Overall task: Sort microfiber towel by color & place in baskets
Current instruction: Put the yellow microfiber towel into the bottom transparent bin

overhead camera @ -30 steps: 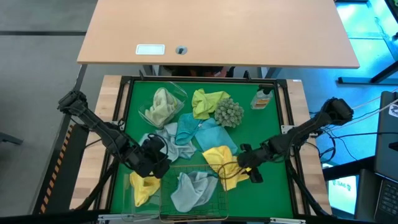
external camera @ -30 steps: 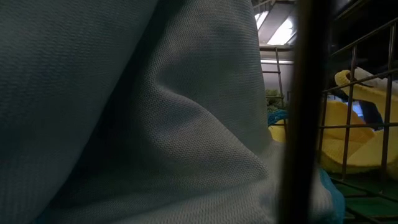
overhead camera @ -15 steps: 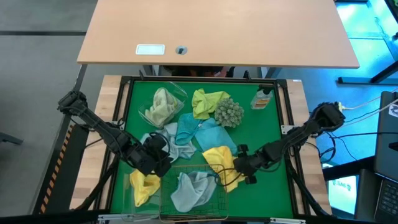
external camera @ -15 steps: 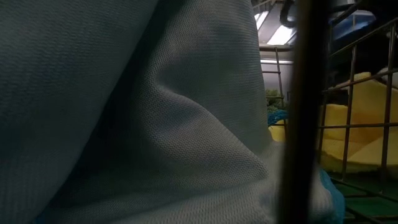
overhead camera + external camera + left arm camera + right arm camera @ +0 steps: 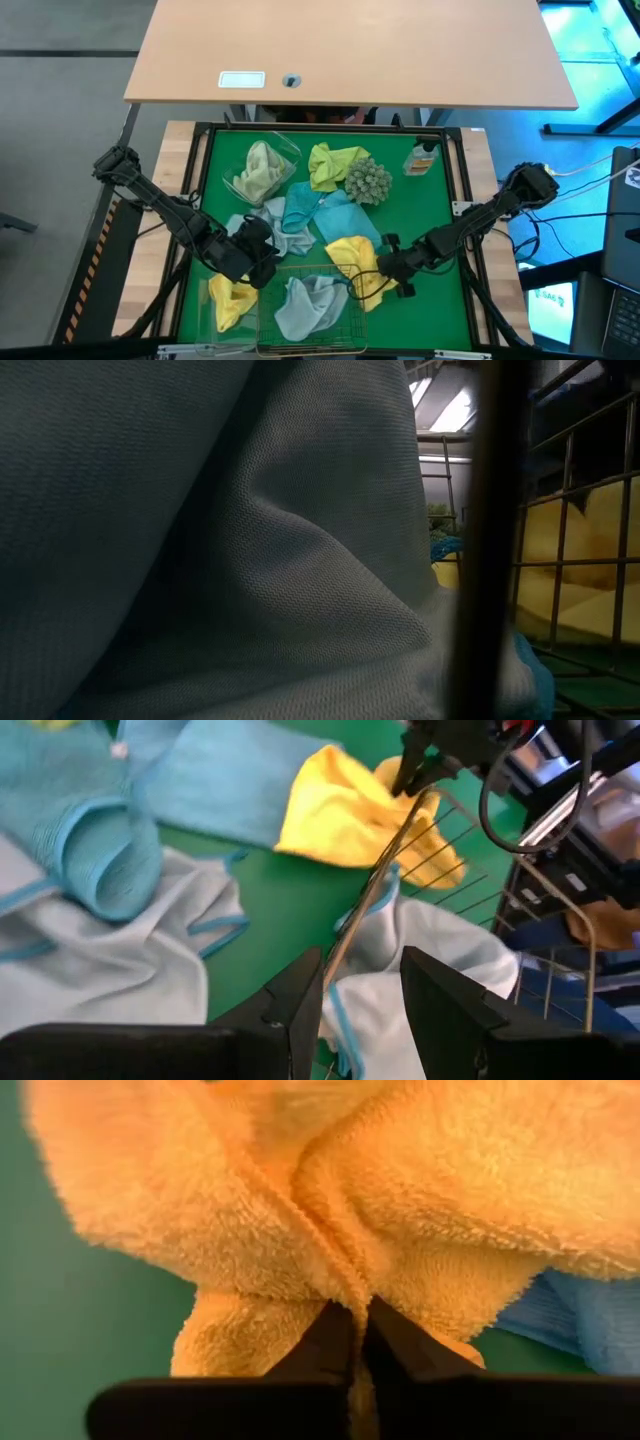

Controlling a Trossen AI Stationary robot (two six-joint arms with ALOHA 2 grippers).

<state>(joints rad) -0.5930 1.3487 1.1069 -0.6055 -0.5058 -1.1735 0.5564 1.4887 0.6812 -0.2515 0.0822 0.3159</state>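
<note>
A bright yellow towel (image 5: pixel 352 258) lies on the green mat, its near part beside the gold wire basket's (image 5: pixel 345 322) far right rim. My right gripper (image 5: pixel 385 275) is shut on it at its right side. The basket holds a light blue towel (image 5: pixel 305 305), which fills the low view (image 5: pixel 200 540). My left gripper (image 5: pixel 360 1010) hovers open over the basket's far left corner (image 5: pixel 262 262), touching nothing. Teal and light blue towels (image 5: pixel 305 212) lie in the middle. One clear tub (image 5: pixel 215 312) holds a yellow towel (image 5: pixel 232 298). Another tub (image 5: pixel 285 150) holds a pale yellow-green one (image 5: pixel 258 170). My right gripper pinches a raised fold (image 5: pixel 350 1302) of the yellow towel between its two fingers (image 5: pixel 328 1342). They come slanting down from the table's right side. The towel still lies on the mat, bunched up at the fingers.
A yellow-green towel (image 5: pixel 335 163), a spiky grey-green ball (image 5: pixel 368 181) and a small bottle (image 5: pixel 422 158) sit at the mat's far side. A black frame (image 5: pixel 462 200) borders the mat. A wooden desk (image 5: pixel 350 50) stands beyond the far edge.
My right gripper has moved down and toward the table's left, onto the yellow towel's right side. In the low view the towel now looks fuller behind the basket wires than a second ago.
</note>
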